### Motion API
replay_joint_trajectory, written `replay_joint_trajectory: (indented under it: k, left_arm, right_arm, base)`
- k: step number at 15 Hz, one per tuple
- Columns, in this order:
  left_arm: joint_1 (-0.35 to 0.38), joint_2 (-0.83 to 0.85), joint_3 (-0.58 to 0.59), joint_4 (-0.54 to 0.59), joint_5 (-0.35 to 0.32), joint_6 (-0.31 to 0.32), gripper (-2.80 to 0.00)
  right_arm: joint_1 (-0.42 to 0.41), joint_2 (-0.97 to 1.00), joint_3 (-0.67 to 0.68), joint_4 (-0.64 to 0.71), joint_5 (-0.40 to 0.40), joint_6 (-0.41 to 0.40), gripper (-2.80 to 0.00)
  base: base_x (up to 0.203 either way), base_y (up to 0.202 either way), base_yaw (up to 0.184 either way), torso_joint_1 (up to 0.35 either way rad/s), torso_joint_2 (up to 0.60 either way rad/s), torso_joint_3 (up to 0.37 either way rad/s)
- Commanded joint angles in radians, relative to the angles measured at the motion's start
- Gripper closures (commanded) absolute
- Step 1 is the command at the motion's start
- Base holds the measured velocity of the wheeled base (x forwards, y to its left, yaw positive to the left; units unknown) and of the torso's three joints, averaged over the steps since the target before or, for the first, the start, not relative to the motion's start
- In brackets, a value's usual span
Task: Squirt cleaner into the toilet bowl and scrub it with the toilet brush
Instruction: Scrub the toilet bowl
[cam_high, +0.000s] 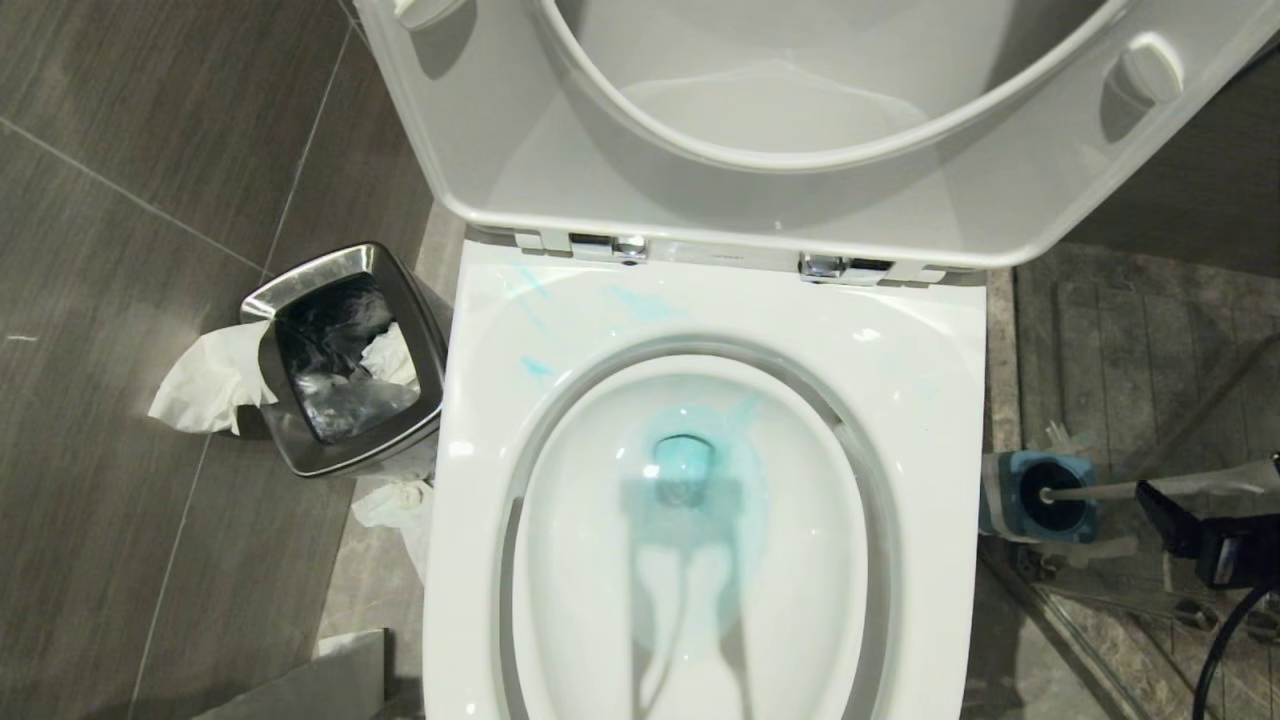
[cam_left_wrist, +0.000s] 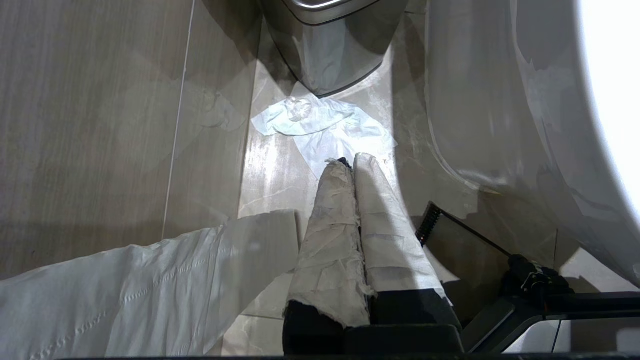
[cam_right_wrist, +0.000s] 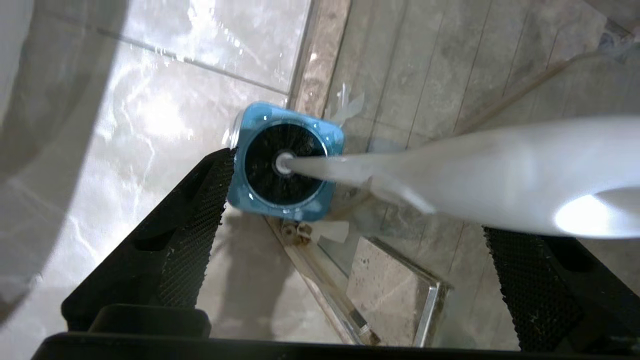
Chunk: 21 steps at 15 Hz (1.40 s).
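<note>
The toilet bowl (cam_high: 900, 380) stands with seat and lid raised. Turquoise cleaner (cam_high: 700, 450) tints the water around the drain, and pale streaks (cam_high: 535, 368) mark the rim. The toilet brush (cam_high: 1130, 490) stands right of the bowl, its dark head (cam_right_wrist: 280, 170) down in a blue square holder (cam_right_wrist: 250, 195). Its white handle (cam_right_wrist: 475, 175) leans toward my right gripper (cam_right_wrist: 357, 195). That gripper (cam_high: 1210, 500) is open wide, and the handle passes between its fingers, close to one. My left gripper (cam_left_wrist: 350, 161) is shut on nothing and points at the floor left of the bowl.
A steel waste bin (cam_high: 345, 360) with a dark liner and tissue stands left of the bowl. Crumpled tissue (cam_left_wrist: 325, 125) lies on the floor below it. A metal floor strip (cam_right_wrist: 320, 290) runs beside the brush holder, and a black cable (cam_high: 1225, 640) hangs below the right gripper.
</note>
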<state>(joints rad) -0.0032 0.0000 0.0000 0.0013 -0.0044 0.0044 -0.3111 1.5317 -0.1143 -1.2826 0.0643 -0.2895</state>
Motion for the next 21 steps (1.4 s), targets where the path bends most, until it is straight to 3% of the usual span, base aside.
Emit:
replay_joint_trajectory:
  k: [1, 7, 21]
  left_arm:
    - [0.000, 0.000, 0.000, 0.000, 0.000, 0.000, 0.00]
    - [0.000, 0.000, 0.000, 0.000, 0.000, 0.000, 0.00]
    - [0.000, 0.001, 0.000, 0.000, 0.000, 0.000, 0.00]
  right_arm:
    - [0.000, 0.002, -0.012, -0.009, -0.002, 0.048, -2.80]
    - [0.000, 0.025, -0.037, -0.004, -0.007, 0.141, -2.80]
    - [0.000, 0.125, -0.116, -0.010, -0.014, 0.162, -2.80]
  base:
    - [0.000, 0.000, 0.000, 0.000, 0.00, 0.000]
    - [0.000, 0.000, 0.000, 0.000, 0.00, 0.000]
    - [0.000, 0.000, 0.000, 0.000, 0.00, 0.000]
